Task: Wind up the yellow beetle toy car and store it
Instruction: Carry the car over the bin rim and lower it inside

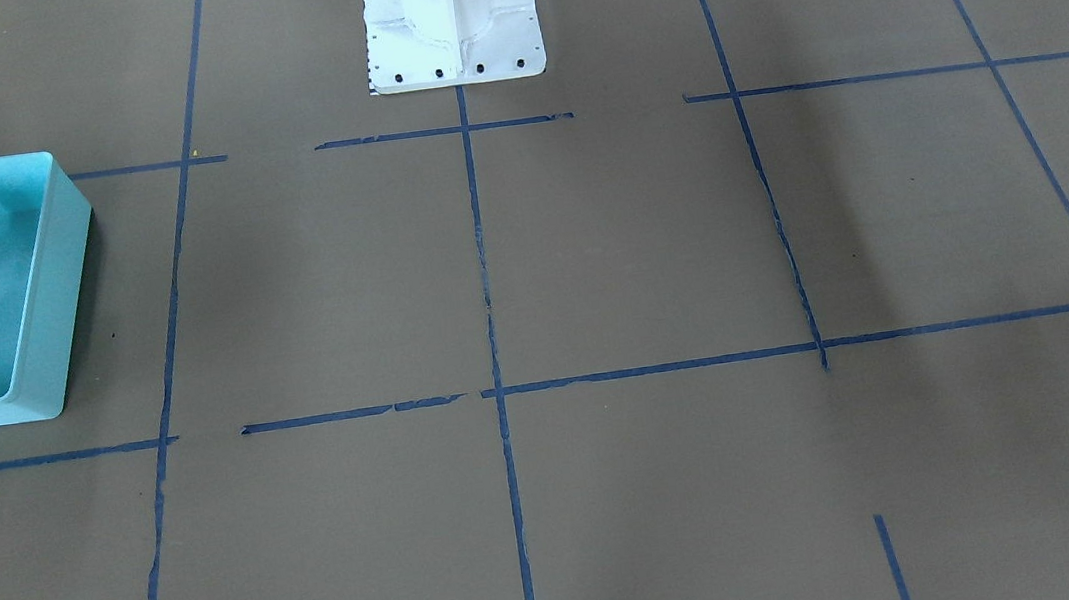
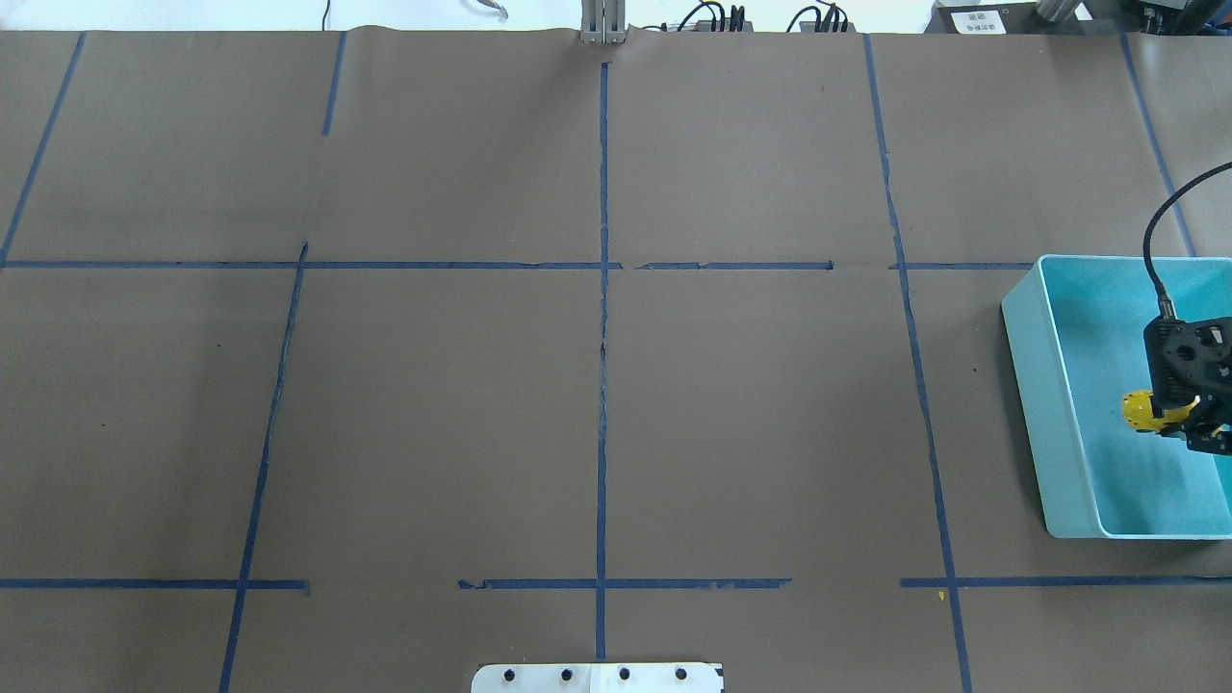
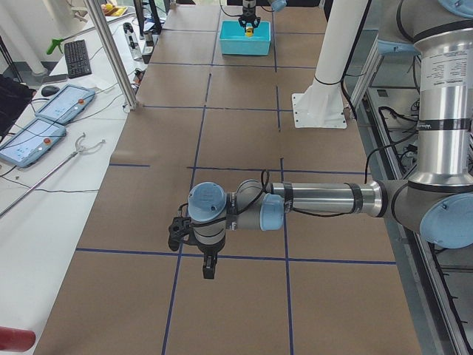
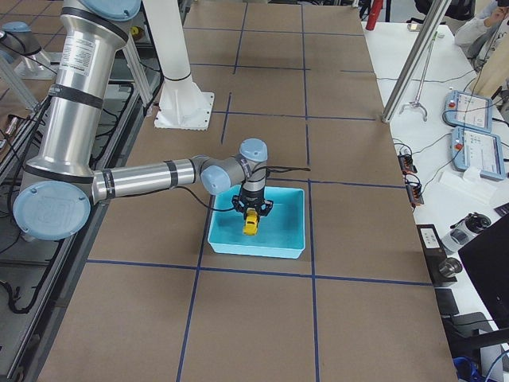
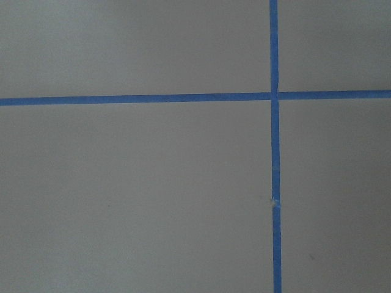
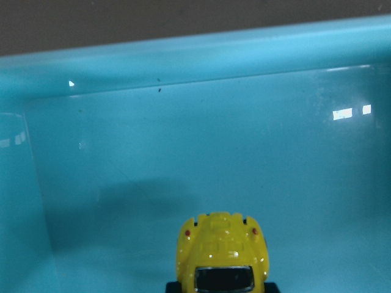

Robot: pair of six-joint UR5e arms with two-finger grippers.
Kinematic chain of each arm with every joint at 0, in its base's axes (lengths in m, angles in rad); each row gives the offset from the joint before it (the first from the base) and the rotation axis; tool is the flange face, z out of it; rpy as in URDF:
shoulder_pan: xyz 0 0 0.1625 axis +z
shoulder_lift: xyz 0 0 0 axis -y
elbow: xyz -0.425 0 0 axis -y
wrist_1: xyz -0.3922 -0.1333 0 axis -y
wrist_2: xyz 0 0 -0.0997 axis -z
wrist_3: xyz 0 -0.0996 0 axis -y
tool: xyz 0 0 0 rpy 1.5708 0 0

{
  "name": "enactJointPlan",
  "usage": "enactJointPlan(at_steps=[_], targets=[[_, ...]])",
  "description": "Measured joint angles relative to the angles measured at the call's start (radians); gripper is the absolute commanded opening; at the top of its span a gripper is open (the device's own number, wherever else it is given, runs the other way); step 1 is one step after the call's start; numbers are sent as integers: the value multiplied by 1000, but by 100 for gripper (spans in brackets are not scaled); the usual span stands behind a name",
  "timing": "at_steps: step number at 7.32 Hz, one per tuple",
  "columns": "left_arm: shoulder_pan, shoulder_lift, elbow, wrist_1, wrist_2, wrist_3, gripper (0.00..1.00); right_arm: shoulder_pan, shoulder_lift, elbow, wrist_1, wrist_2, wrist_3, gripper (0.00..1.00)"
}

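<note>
Legible text, labels, brands, numbers, signs: 0. Entries noted as unreadable: 1 white placard (image 2: 972,17) past the far edge of the surface, bearing dark printed lines too small to make out; 2 touch panels (image 3: 65,103) on the white side bench, screens showing coloured marks only; faint small print on the upright silver tube of the left arm (image 3: 441,74), too small to read.
</note>
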Motion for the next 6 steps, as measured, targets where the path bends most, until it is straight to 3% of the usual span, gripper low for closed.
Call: enactJointPlan(at_steps=[2,6], targets=[[0,0,0,0,0,0,100,-1,4,-69,91,2,13,13],[0,-1,0,0,-1,0,100,-22,37,-81,103,5,41,15]])
